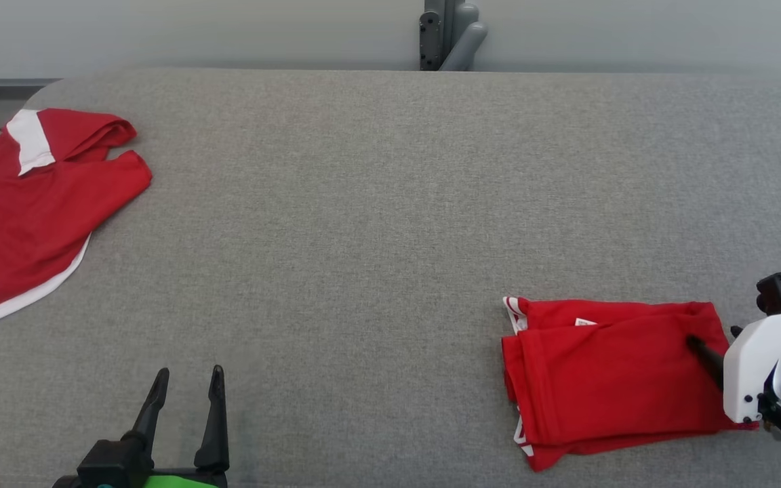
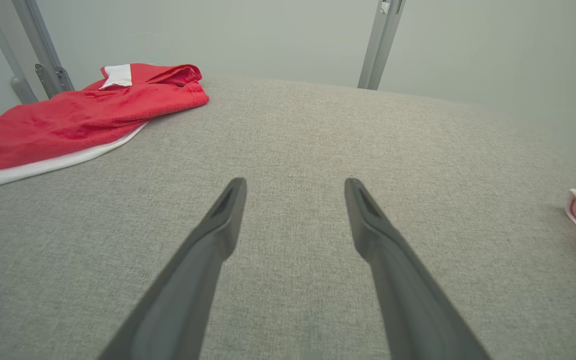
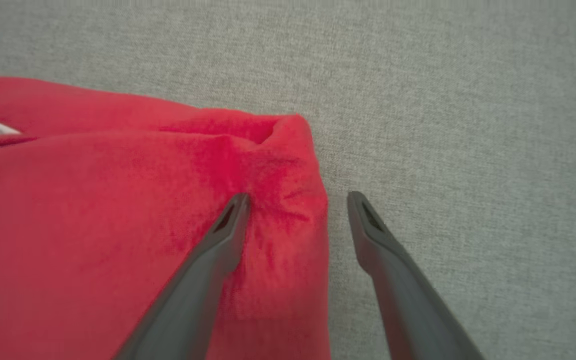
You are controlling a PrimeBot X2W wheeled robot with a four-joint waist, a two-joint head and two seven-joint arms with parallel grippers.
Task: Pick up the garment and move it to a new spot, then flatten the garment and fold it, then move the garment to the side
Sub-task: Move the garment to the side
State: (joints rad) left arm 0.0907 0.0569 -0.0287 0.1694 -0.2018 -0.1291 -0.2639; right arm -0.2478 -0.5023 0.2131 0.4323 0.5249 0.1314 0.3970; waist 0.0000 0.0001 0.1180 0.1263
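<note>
1. Grey woven fabric covers the table (image 1: 390, 203), which runs back to a pale wall with a grey metal bracket (image 1: 448, 34) at its far edge.
2. The folded red garment (image 1: 614, 379) lies flat at the near right of the table. A small white label (image 1: 585, 322) shows near its far edge, and striped trim shows at its left side.
3. The right gripper (image 1: 714, 337) is at the garment's right edge with its jaws spread and nothing clamped. In the right wrist view, one finger (image 3: 218, 240) presses into the cloth and creases it. The other is over bare table just beside the edge.
4. The left gripper (image 1: 189, 371) sits at the near left over bare table, jaws apart and empty.
5. A second red garment (image 1: 31, 210) with white trim lies loosely spread at the far left, well apart from the folded one.
</note>
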